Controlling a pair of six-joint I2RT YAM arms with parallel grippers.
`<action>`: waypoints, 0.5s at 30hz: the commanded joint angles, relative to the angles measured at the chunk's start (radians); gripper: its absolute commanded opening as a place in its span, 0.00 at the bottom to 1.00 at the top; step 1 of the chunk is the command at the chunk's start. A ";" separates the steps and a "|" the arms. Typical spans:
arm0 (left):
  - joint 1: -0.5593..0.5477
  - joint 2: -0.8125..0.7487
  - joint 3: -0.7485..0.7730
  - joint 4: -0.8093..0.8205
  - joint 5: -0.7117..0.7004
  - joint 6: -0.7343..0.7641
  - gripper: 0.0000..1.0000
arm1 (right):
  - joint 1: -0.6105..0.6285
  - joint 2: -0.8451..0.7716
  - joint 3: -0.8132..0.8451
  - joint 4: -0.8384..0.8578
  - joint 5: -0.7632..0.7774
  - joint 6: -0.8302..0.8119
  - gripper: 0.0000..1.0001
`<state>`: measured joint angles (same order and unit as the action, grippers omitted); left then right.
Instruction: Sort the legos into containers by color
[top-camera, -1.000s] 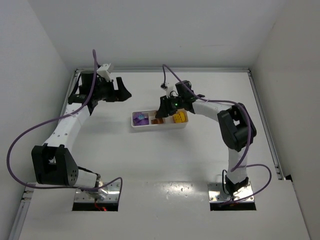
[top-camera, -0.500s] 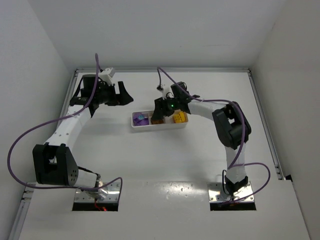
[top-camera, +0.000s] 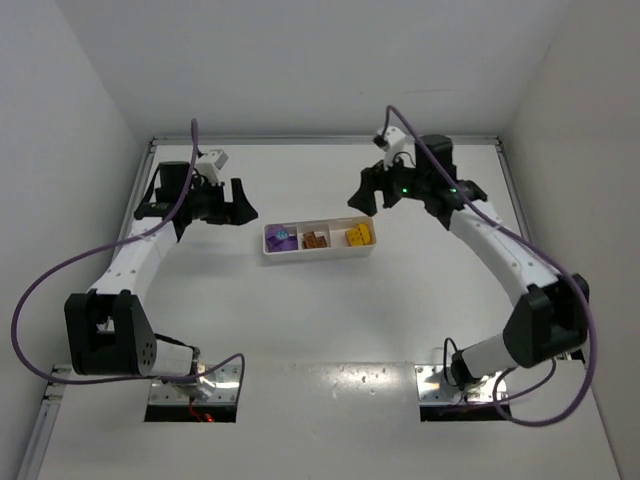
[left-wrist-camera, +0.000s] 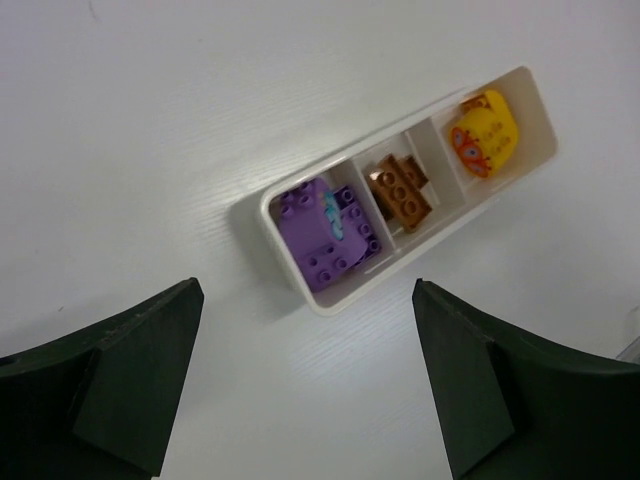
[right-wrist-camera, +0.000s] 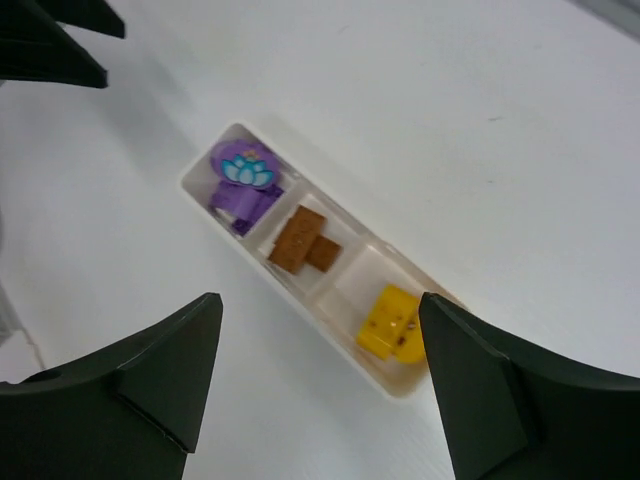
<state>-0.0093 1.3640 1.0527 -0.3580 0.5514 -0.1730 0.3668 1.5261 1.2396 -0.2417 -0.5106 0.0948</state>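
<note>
The white tray (top-camera: 316, 254) lies mid-table with its three containers filled by color. Purple legos (top-camera: 281, 237) sit in the left one, brown legos (top-camera: 315, 240) in the middle, and a yellow lego (top-camera: 359, 235) in the right. My left gripper (top-camera: 248, 203) hovers open to the left of the tray and holds nothing. My right gripper (top-camera: 362, 192) hangs open above and behind the tray's right end, also holding nothing. The left wrist view looks down on the tray (left-wrist-camera: 330, 305), the purple (left-wrist-camera: 325, 240), brown (left-wrist-camera: 400, 190) and yellow (left-wrist-camera: 482, 135) legos. The right wrist view shows the purple (right-wrist-camera: 240, 180), brown (right-wrist-camera: 305, 240) and yellow (right-wrist-camera: 395, 322) legos.
White walls enclose the table on the left, back and right, with a metal rail (top-camera: 325, 140) along the far edge. Purple cables (top-camera: 40, 290) loop off both arms. The left gripper's dark fingers (right-wrist-camera: 50, 40) show at the top left of the right wrist view.
My right gripper rose from the tray's middle compartment, swung back to the right and opened. The left gripper sank slightly and stayed open.
</note>
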 joint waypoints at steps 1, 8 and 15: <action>0.031 -0.040 -0.031 -0.012 -0.022 0.101 0.93 | -0.073 -0.076 -0.095 -0.163 0.037 -0.153 0.80; 0.072 -0.074 -0.111 0.017 -0.120 0.168 0.93 | -0.245 -0.303 -0.402 -0.119 0.089 -0.227 0.81; 0.072 -0.131 -0.223 0.082 -0.163 0.236 0.93 | -0.350 -0.336 -0.480 -0.108 0.067 -0.213 0.81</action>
